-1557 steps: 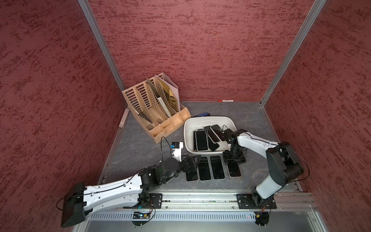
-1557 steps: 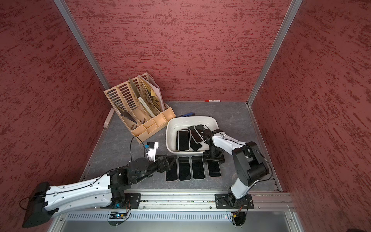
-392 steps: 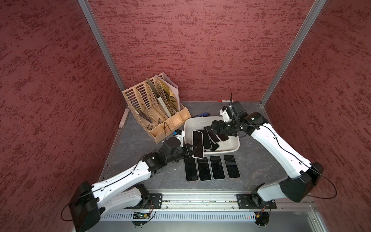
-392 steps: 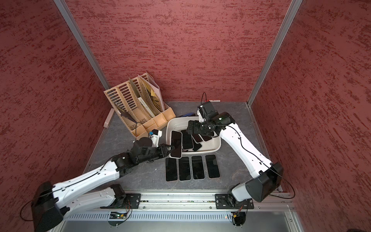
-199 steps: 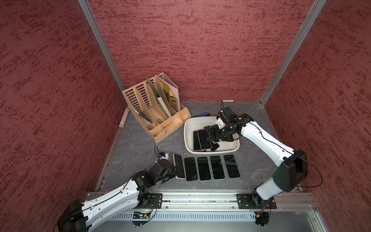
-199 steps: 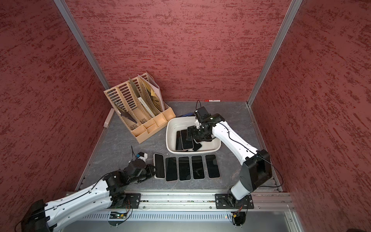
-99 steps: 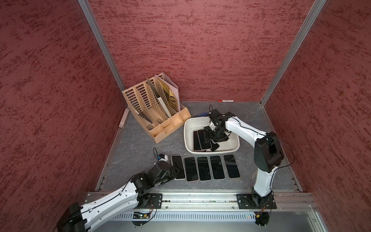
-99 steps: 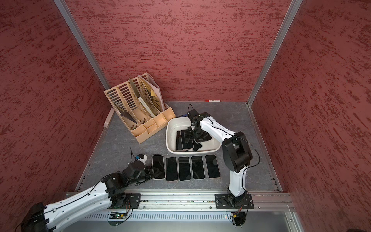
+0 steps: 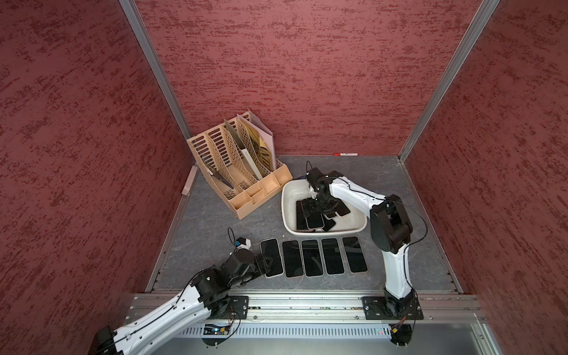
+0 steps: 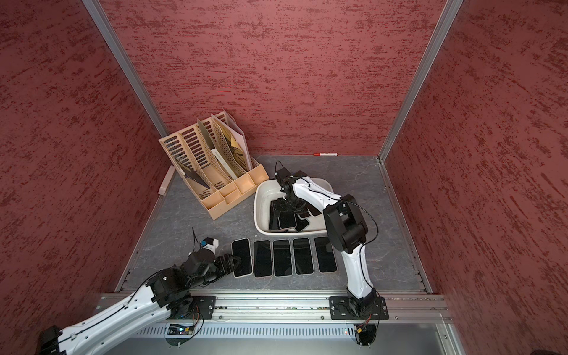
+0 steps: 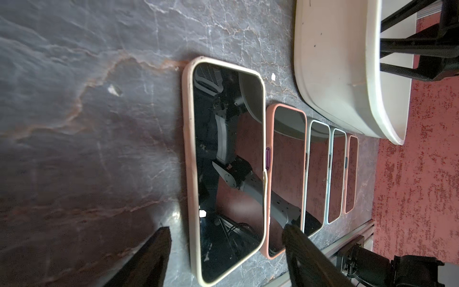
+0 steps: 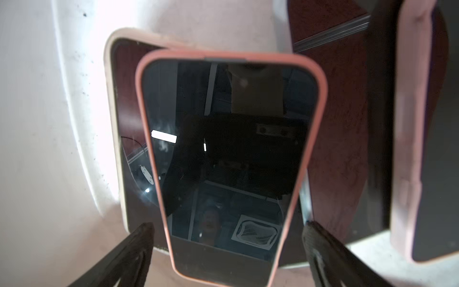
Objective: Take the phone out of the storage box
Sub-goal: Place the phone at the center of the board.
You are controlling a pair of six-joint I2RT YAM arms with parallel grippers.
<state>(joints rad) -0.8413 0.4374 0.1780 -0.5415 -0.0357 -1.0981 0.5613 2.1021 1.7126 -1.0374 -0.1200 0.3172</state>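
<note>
Grey marbled tabletop (image 9: 209,215), red textured walls (image 9: 307,76). In the shallow off-white plastic storage box (image 9: 290,196) my right gripper (image 12: 228,225) straddles a pink-cased phone (image 12: 223,149), wide open; my left gripper (image 9: 268,264), outside it, open and empty.

Soft, even overhead light fills both top views for you. The grey marbled tabletop (image 9: 203,233) reads sharply, with only faint shadows under the arms. The wide lens splays the aluminium corner posts (image 10: 127,70) outward.

In your left wrist view, the cream-cased phone (image 11: 223,161) mirrors the room in its glossy black screen. The black fingers (image 11: 149,261) of the left gripper (image 11: 226,227) are blurred.

In your right wrist view, glare washes out the wall of the shallow off-white plastic tub (image 12: 49,124). A bright bar glints on the pink-cased phone (image 12: 223,149), and the right gripper (image 12: 228,225) is out of focus.
</note>
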